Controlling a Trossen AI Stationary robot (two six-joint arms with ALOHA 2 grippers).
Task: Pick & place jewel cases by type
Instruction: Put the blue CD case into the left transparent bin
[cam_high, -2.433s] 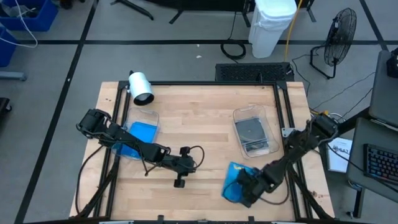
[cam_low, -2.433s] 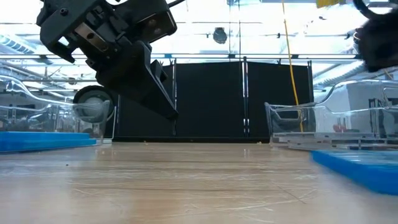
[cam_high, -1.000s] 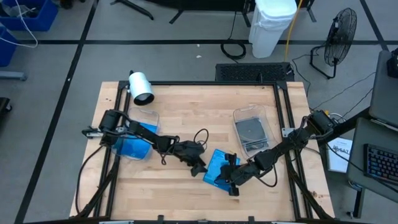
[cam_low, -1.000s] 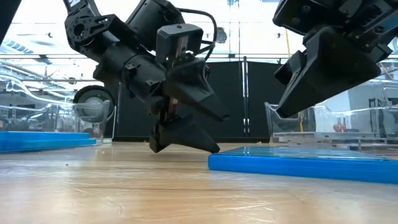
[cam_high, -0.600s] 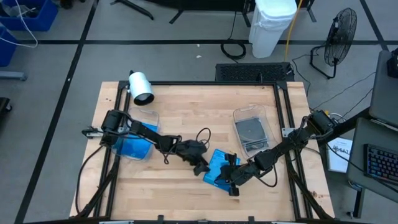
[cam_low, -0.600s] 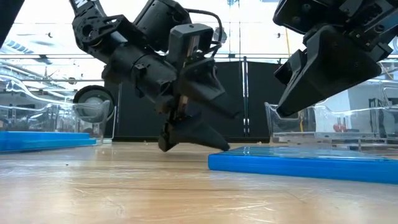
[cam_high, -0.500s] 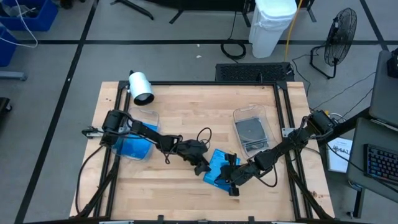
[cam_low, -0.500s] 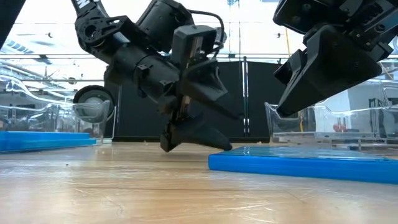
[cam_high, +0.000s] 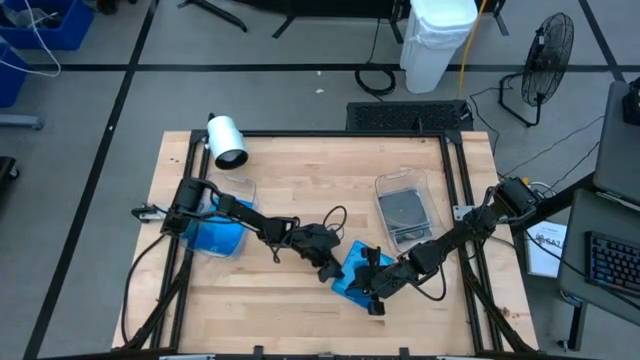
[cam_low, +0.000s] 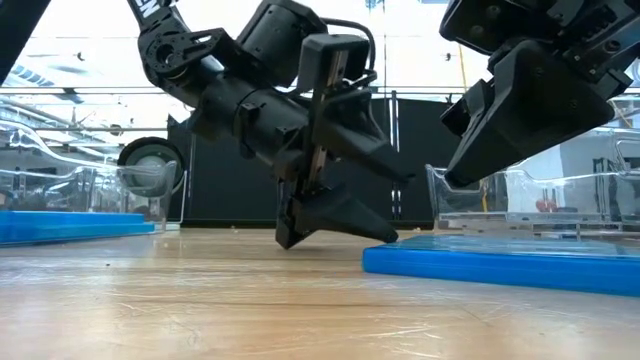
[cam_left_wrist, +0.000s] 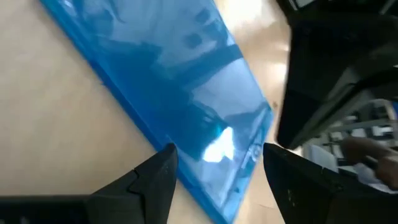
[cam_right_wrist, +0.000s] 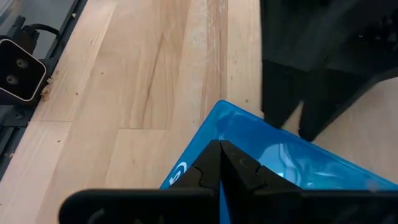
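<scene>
A bright blue jewel case lies flat on the wooden table near its middle. My left gripper stands open at the case's left edge, with one finger at table level and the other above it. In the left wrist view the case's edge runs between the two fingers. My right gripper is shut. In the low view its tip hangs clear above the case, touching nothing. My left gripper meets the case's far-left edge with the tip of its lower finger, at table level. It comes slanting down from the table's left. The upper finger stands above the case, apart from it. The case stays flat on the table.
A clear tub holding blue cases sits at the left, and another clear tub with dark grey cases sits at the right. A white cylinder stands at the far left corner. Bare wood lies along the near edge.
My left gripper has moved low along the table toward the right edge, up to the blue case. The case has slid a little toward the left, still flat. My right gripper has moved up and across, and is above it.
</scene>
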